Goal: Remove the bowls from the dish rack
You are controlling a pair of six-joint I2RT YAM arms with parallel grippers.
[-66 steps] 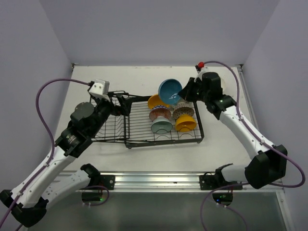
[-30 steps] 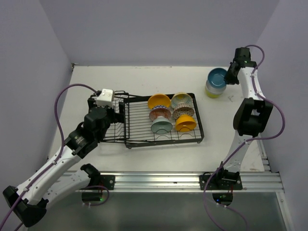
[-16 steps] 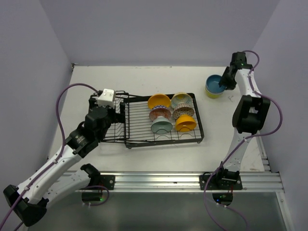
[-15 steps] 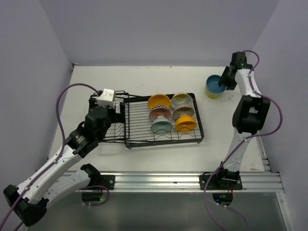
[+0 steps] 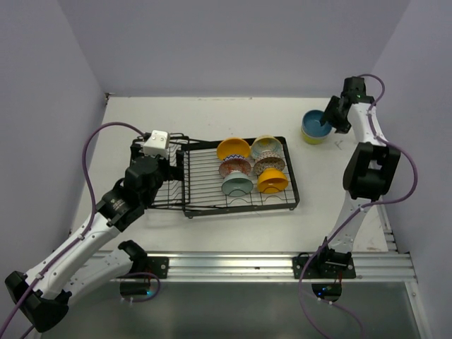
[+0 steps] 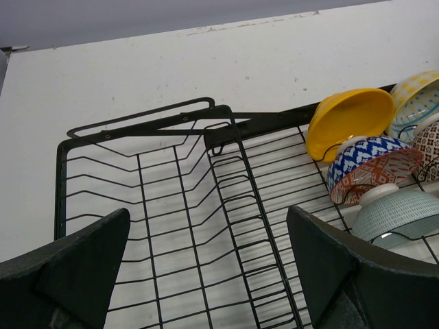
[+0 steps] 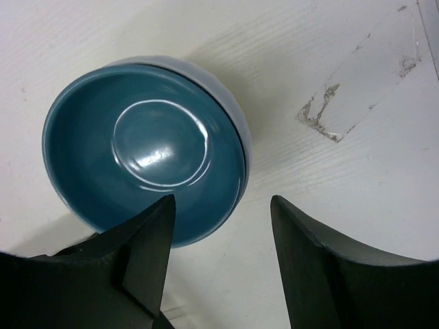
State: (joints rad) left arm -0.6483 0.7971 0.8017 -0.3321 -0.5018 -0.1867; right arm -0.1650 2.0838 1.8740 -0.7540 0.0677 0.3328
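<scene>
The black dish rack (image 5: pixel 205 196) lies mid-table. Several bowls stand on edge in its right grid section: orange-yellow (image 5: pixel 232 148), light patterned (image 5: pixel 267 146), red-brown patterned (image 5: pixel 234 167), pale teal (image 5: pixel 237 185), and another orange-yellow (image 5: pixel 272 181). A blue bowl (image 5: pixel 313 125) sits upright at the far right of the table, on top of other bowls. My right gripper (image 5: pixel 330 119) hovers open over the right rim of this blue bowl (image 7: pixel 144 164) and touches nothing. My left gripper (image 6: pixel 209 219) hangs open over the slotted section of the rack (image 6: pixel 171 205), which holds nothing.
A scuffed, peeled patch (image 7: pixel 357 103) marks the table right of the blue bowl. The side wall stands close behind my right arm. A metal rail (image 5: pixel 226 265) runs along the near edge. In the left wrist view, orange-yellow (image 6: pixel 348 118), blue-and-red (image 6: pixel 370 164) and pale teal (image 6: pixel 401 214) bowls line the right.
My right gripper has opened and let go of the blue bowl, which now rests lower on the stack. The left arm has moved lower.
</scene>
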